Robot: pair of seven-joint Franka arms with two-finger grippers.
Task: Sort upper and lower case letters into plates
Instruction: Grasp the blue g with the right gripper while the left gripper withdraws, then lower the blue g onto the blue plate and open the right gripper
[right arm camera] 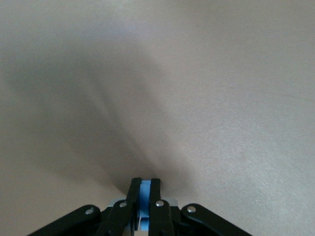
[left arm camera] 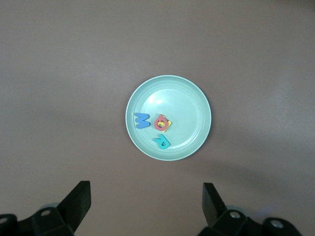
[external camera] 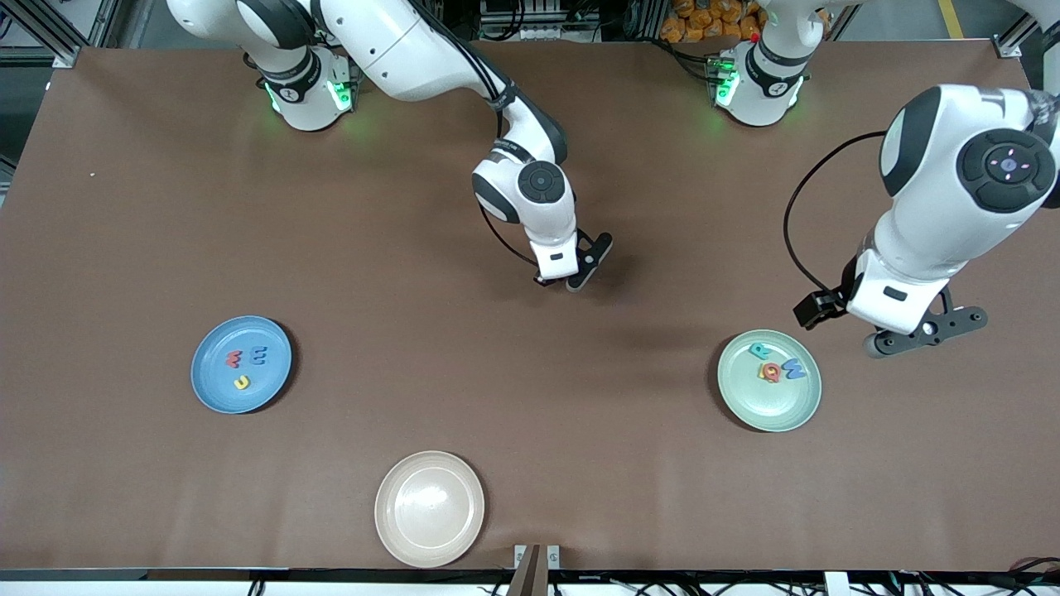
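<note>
Blue letter (right arm camera: 144, 196) pinched in right gripper (right arm camera: 143, 189); left gripper (left arm camera: 145, 204) spread above green plate (left arm camera: 197, 98).

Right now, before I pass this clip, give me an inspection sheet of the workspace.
Surface: brown table, flat, unmarked but for a pale speck near the table edge on the right arm's side.
Job's things: blue plate holds three letters; pale green plate holds four letters, red one overlapping yellow.
Clutter: beige plate, nothing in it, nearest the front camera.
Grippers: right gripper low at mid-table, shut on a light blue piece; left gripper open, above the table beside the pale green plate.
Cables: black cable looping off the left arm.
Surroundings: orange objects past the table edge.
</note>
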